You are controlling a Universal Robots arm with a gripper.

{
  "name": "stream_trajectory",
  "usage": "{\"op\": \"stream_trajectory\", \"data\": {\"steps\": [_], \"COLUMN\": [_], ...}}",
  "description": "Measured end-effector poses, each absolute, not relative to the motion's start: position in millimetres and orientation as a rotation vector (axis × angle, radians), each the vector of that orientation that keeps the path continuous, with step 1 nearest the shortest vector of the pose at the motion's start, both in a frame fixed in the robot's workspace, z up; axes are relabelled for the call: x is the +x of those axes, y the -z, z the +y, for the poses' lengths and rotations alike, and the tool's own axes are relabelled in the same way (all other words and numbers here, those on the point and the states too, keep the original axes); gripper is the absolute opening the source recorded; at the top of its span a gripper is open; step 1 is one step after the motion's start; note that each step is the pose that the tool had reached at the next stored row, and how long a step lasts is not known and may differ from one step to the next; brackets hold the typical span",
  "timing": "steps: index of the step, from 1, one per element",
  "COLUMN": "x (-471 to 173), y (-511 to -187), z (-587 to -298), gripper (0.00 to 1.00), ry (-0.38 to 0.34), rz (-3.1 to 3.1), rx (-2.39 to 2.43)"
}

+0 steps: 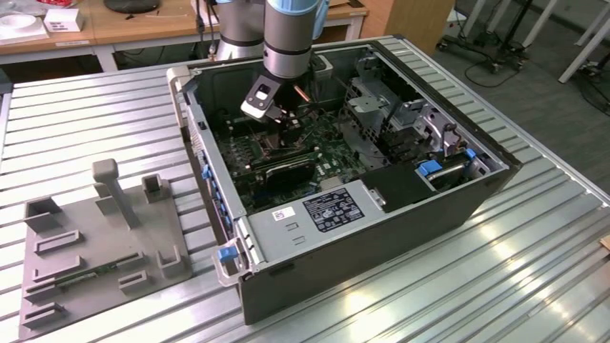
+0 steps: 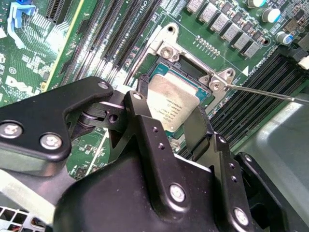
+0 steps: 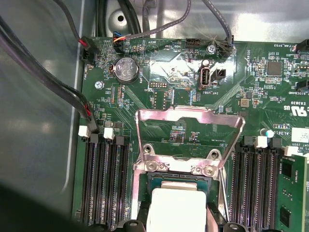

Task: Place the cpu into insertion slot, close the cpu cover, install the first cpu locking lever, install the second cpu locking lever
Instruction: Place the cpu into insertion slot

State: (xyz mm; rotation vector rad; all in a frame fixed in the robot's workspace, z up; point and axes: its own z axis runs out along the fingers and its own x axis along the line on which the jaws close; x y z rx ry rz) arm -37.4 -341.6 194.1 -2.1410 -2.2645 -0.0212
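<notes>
The gripper point(image 2: 170, 113) is clamped on the cpu point(image 2: 173, 102), its fingers point(image 2: 197, 126) pressed to opposite edges, evidently so that the chip is kept square directly over the insertion slot point(image 3: 179, 181). Beyond it, the cpu cover point(image 3: 189, 114) is folded back, leaving the socket free. The arm point(image 1: 286, 36) is held near vertical, reaching down into the computer case point(image 1: 401, 214).

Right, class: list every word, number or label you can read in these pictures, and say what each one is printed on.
label on the grey metal panel, exterior view: print too small to read.
Top of the cpu, second wrist view: several printed lines, too small to read surely.
White lettering on the motherboard, first wrist view: too small to read reliably.
No text can be quoted.
</notes>
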Motion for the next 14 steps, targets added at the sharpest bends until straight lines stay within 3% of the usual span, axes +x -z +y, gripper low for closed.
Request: {"op": "stream_trajectory", "data": {"steps": [14], "x": [-37.4], "y": [-195.0], "z": [-341.5], "gripper": [0.54], "ry": [0.022], "rz": [-2.264], "rx": [-2.141]}}
